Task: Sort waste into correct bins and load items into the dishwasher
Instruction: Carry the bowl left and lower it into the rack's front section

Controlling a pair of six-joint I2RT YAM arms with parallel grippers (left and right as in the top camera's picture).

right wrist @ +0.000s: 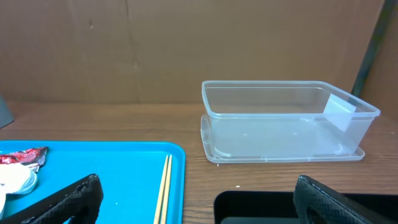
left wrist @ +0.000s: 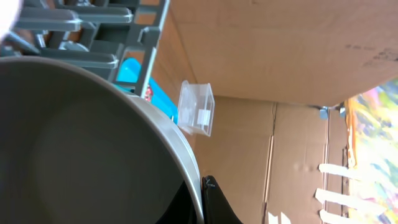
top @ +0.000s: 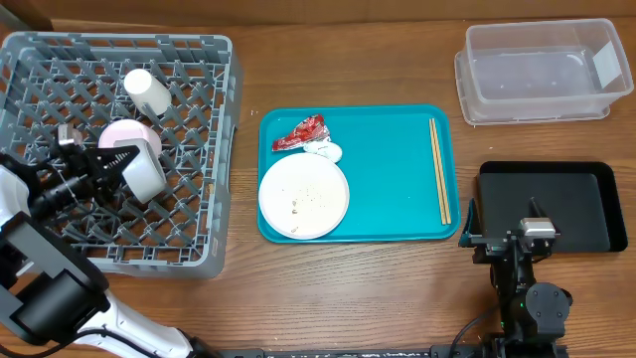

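Observation:
My left gripper (top: 117, 165) is shut on the rim of a pale bowl (top: 146, 169), held tilted over the grey dish rack (top: 199, 261); the bowl (left wrist: 87, 149) fills the left wrist view. A white cup (top: 145, 91) and a pinkish bowl (top: 126, 133) lie in the rack. The teal tray (top: 397, 189) holds the white plate (top: 303, 197) with food crumbs, the red wrapper (top: 301, 132), a white scrap (top: 325, 151) and chopsticks (top: 439, 169). My right gripper (right wrist: 199, 199) is open and empty, by the black tray (top: 556, 204). The clear tub (top: 542, 72) is at the back right.
Cardboard walls stand behind the table in the wrist views. Bare wooden table runs along the front edge and between the rack, the teal tray and the bins.

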